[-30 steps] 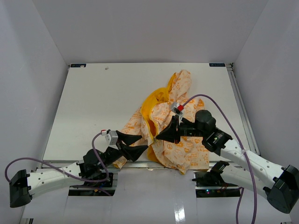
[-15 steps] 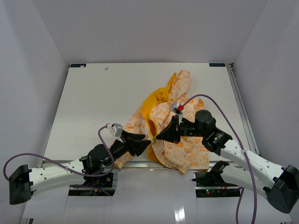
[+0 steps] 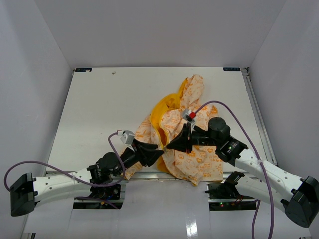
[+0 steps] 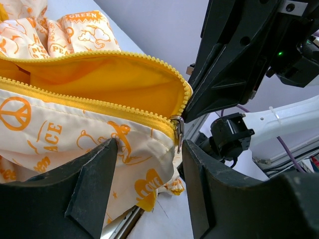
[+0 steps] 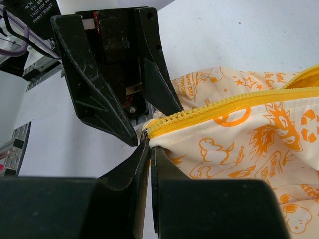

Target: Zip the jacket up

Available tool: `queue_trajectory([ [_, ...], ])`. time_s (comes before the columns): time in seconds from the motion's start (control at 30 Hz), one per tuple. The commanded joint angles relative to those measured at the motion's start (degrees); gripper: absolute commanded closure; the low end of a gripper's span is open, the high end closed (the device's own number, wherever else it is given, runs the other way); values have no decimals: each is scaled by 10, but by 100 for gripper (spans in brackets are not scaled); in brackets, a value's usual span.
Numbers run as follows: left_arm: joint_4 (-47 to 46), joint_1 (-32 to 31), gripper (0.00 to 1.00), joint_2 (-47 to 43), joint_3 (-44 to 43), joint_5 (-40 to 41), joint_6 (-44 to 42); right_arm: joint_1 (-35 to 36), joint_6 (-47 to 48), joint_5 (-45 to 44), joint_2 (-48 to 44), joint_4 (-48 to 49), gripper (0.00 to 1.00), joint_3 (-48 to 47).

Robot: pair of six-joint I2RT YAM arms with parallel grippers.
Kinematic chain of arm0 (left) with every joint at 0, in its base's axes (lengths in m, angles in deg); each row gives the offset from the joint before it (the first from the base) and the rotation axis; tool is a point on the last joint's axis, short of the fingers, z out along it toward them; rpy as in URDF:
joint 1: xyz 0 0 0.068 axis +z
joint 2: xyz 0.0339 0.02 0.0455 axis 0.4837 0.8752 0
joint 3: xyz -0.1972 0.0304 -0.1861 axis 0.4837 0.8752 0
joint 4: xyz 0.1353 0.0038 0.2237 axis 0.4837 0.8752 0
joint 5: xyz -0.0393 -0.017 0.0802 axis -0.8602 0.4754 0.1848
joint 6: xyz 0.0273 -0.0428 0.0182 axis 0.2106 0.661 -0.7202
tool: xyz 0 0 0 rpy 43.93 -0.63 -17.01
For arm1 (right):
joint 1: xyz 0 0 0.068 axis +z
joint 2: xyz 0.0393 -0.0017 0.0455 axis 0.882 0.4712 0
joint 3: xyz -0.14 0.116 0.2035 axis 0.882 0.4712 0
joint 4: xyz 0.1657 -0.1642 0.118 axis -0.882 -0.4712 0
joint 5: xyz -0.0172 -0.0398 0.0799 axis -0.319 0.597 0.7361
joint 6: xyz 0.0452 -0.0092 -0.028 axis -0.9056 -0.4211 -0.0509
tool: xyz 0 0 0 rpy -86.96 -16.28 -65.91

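Note:
The jacket (image 3: 195, 155) lies crumpled right of the table's middle, cream with orange print, its yellow lining (image 3: 162, 112) showing. My right gripper (image 3: 171, 145) is shut on the jacket's bottom corner beside the zipper's lower end (image 5: 149, 130). My left gripper (image 3: 158, 153) is open, its tips nearly meeting the right gripper's. In the left wrist view its jaws straddle the printed hem (image 4: 144, 164), and the metal zipper slider (image 4: 177, 128) hangs just above the right finger (image 4: 209, 184). The yellow zipper teeth (image 4: 99, 56) gape above the slider.
The white table (image 3: 109, 104) ends at a metal rail (image 3: 149, 175) at the near edge, right under the jacket's hem. Grey walls close in the left, back and right. Purple cables (image 3: 219, 103) loop over both arms.
My left gripper has moved right and forward to the jacket's lower hem, and its jaws have narrowed a little. The right gripper and the jacket have stayed put.

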Motion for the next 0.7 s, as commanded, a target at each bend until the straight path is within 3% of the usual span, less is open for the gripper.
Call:
queue_trajectory([
  [0.0,-16,-2,36,15,-22,-16,1,-3,0,5,-9,42,92,0],
  [0.17,-35,-2,48,9,-12,-16,-21,-3,1,5,-11,41,92,1],
  [0.23,-39,-2,65,5,-7,-16,-26,-3,1,5,-13,42,92,2],
  [0.5,-24,-2,100,4,-11,-36,-49,-3,-2,4,-10,46,92,0],
  [0.67,-1,-2,100,12,-19,-64,-73,-2,-10,-14,-12,50,92,-6],
])
